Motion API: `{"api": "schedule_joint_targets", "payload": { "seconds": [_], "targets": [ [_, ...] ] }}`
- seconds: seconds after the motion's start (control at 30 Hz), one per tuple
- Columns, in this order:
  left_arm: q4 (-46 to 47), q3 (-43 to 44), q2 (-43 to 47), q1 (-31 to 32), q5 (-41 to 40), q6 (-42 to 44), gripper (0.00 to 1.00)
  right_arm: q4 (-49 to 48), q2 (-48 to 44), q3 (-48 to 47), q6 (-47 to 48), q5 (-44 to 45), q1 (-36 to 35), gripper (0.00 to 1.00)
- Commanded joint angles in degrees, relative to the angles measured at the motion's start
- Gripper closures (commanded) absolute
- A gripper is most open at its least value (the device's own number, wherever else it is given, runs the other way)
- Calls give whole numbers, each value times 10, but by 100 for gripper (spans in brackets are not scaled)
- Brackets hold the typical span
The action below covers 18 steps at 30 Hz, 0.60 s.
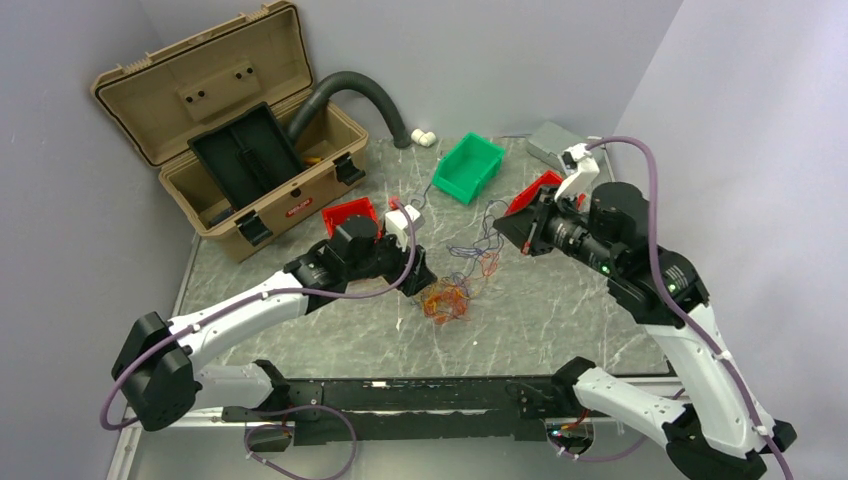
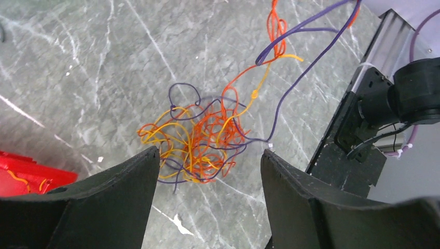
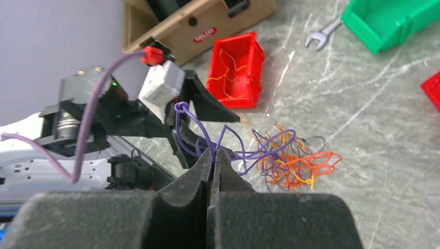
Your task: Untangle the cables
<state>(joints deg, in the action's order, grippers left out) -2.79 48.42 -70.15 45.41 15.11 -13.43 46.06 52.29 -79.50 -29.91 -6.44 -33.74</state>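
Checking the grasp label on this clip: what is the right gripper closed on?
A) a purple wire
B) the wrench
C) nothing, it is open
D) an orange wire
A: in the right wrist view the right gripper is shut, and a purple wire comes out from between its fingers, loops up and runs across to the tangle on the table.

Grey marbled table (image 1: 560,310) carrying a tan toolbox (image 1: 300,195), green bin (image 1: 468,167), red bin (image 1: 352,215), wrench (image 3: 321,35) and tangled cables (image 1: 447,300).
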Motion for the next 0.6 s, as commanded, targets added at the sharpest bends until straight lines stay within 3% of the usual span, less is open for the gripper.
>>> {"api": "schedule_joint_targets", "payload": {
  "seconds": [0.0, 0.17, 0.43, 0.5, 0.57],
  "targets": [
    [48, 30, 4, 18, 0, -5, 25, -32, -12, -32, 12, -30, -2, 100],
    [80, 66, -25, 29, 33, -4, 23, -48, -16, -33, 10, -40, -2, 100],
    [251, 31, -90, 40, 116, -61, 22, -46, -14, -44, 2, -21, -2, 100],
    [276, 33, -115, 45, 134, -80, 25, -47, -16, -45, -5, -11, -2, 100],
    [277, 35, -135, 49, 134, -94, 39, -48, -19, -45, -10, 7, -2, 100]
  ]
}}
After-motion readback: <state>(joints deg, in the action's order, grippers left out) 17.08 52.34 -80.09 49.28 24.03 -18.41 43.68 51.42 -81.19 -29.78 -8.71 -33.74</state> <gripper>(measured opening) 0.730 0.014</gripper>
